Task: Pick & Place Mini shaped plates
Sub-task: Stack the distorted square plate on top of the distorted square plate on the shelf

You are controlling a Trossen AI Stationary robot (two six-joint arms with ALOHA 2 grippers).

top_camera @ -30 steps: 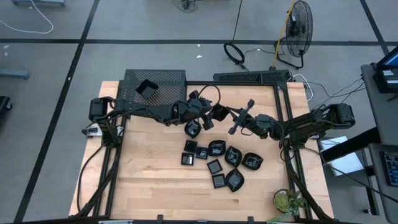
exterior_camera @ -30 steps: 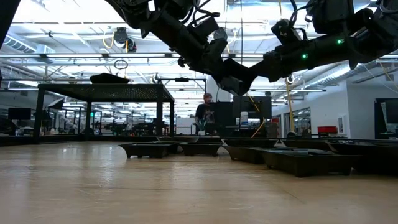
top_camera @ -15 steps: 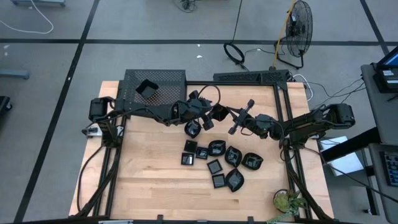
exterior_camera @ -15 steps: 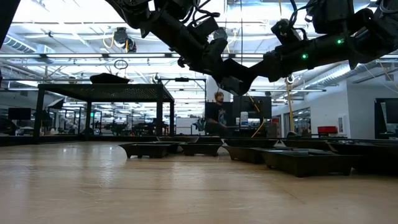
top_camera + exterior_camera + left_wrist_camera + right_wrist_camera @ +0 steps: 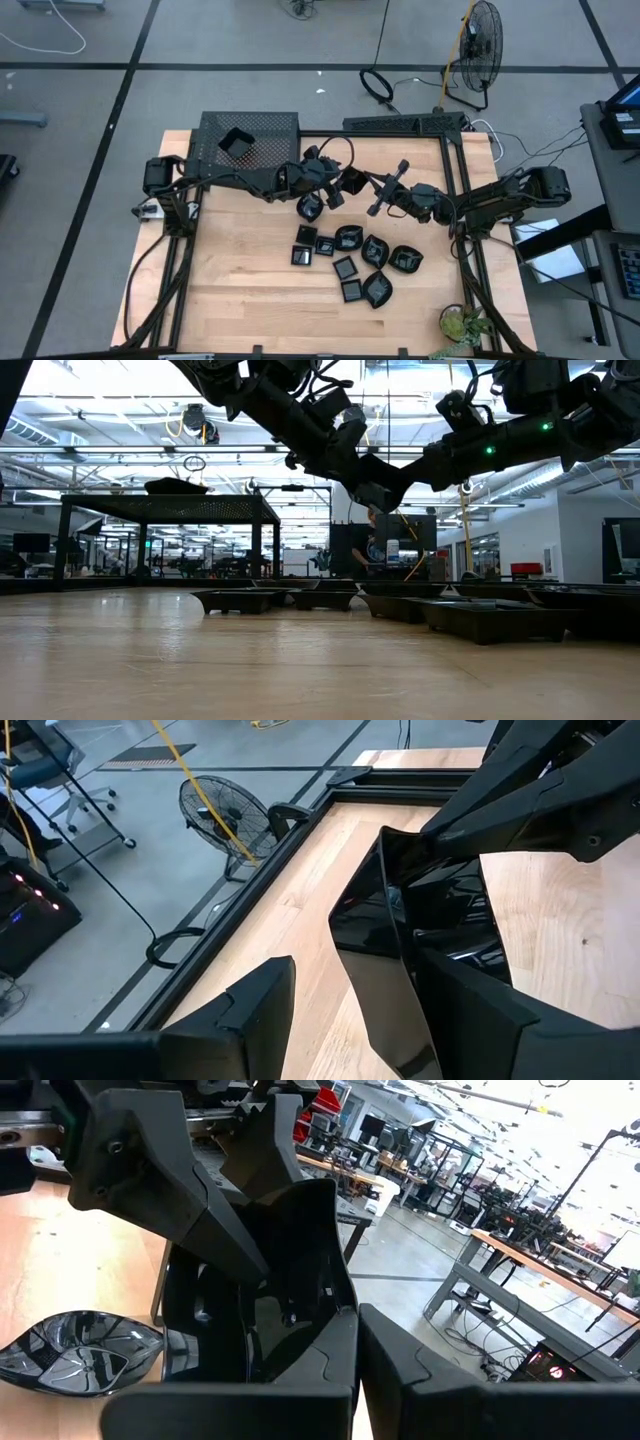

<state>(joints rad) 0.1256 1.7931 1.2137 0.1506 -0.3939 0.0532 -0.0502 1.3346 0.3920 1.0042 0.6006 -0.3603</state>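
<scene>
Look at the high view: both arms meet above the far middle of the table (image 5: 240, 300), and between them hangs one glossy black plate (image 5: 353, 181). Your left gripper (image 5: 340, 183) reaches in from nine o'clock; your right gripper (image 5: 377, 196) comes in from three o'clock. In the left wrist view the plate (image 5: 415, 930) stands on edge, its long axis running away from the camera toward the right arm, and one left finger (image 5: 470, 1010) lies against it while the other finger stands well clear, so those jaws are about half open. In the right wrist view the right fingers are pressed together on the near rim of the same plate (image 5: 290, 1270), which rises upright from them toward the left gripper (image 5: 215, 1175).

The other mini plates (image 5: 350, 255) lie flat in a loose cluster from about five to six o'clock of the grippers, on the wood. One more dish (image 5: 237, 143) sits on the mesh rack (image 5: 250, 125) at ten o'clock. A leaf-like plate (image 5: 80, 1350) rests on the table below the held one. A person (image 5: 372, 545) stands in the room beyond.
</scene>
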